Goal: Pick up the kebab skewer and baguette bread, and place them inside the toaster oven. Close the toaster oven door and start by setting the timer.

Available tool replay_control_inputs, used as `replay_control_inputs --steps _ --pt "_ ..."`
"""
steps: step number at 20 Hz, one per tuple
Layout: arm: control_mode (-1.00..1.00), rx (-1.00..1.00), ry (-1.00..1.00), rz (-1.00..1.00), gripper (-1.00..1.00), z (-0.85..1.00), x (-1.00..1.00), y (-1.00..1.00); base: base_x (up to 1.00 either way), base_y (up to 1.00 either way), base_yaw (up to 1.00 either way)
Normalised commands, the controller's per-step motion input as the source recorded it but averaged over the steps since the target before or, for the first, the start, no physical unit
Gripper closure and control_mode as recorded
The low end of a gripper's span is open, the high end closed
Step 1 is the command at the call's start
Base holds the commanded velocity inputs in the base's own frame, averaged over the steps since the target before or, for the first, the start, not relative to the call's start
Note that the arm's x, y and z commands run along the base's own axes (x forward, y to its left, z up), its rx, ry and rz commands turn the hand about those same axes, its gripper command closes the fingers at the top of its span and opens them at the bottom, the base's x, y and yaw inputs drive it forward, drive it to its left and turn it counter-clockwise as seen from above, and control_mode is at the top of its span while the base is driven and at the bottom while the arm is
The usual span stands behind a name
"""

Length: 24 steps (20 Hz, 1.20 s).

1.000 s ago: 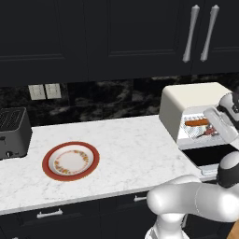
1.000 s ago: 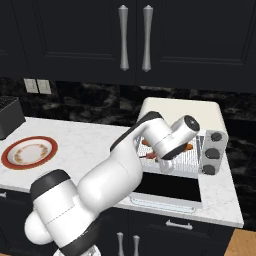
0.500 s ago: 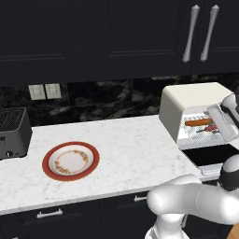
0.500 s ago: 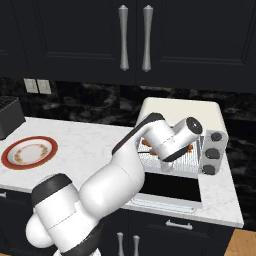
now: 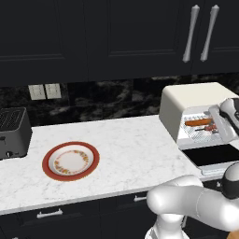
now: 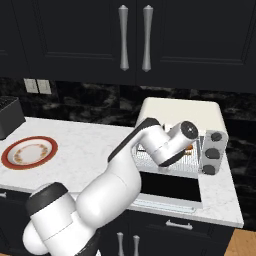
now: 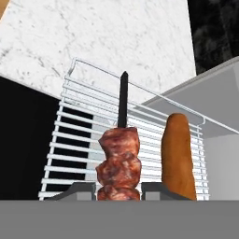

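On the left of the white marble counter point(image 5: 121, 144) sits a boxy dark-grey slot toaster point(image 5: 13, 132), then a round red-rimmed plate point(image 5: 71, 161) with a patterned cream centre. Farther right stands the toaster oven point(image 5: 196, 109), a cream box with rounded edges, its dark glass toaster oven door point(image 5: 214, 155) folded down flat. In the hand view, a wire rack point(image 7: 84, 154) of thin pale bars carries the baguette bread point(image 7: 178, 161), a smooth orange-brown loaf with a rounded end. Just left of it, the gripper point(image 7: 119, 190) pinches the kebab skewer point(image 7: 118, 163), lumpy reddish-brown meat chunks on a thin dark-tipped stick, over the rack.
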Motion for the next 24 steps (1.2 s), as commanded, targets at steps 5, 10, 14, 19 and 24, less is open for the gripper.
replay_control_inputs --steps 5,10,14,19,24 --pt "-1.00 0.00 0.00 -0.01 -1.00 -0.05 0.00 -0.01 0.00 0.00 0.00" --pt "-1.00 0.00 0.00 0.00 -1.00 0.00 0.00 -0.14 0.00 0.00 0.00" --pt "-1.00 0.00 0.00 0.00 -1.00 0.00 0.00 -0.28 0.00 0.00 0.00" --pt "-1.00 0.00 -0.02 0.00 -1.00 0.00 0.00 -0.23 0.00 0.00 0.00" --pt "-1.00 0.00 -0.07 0.00 -1.00 0.28 -0.30 -0.04 0.00 0.00 0.00"
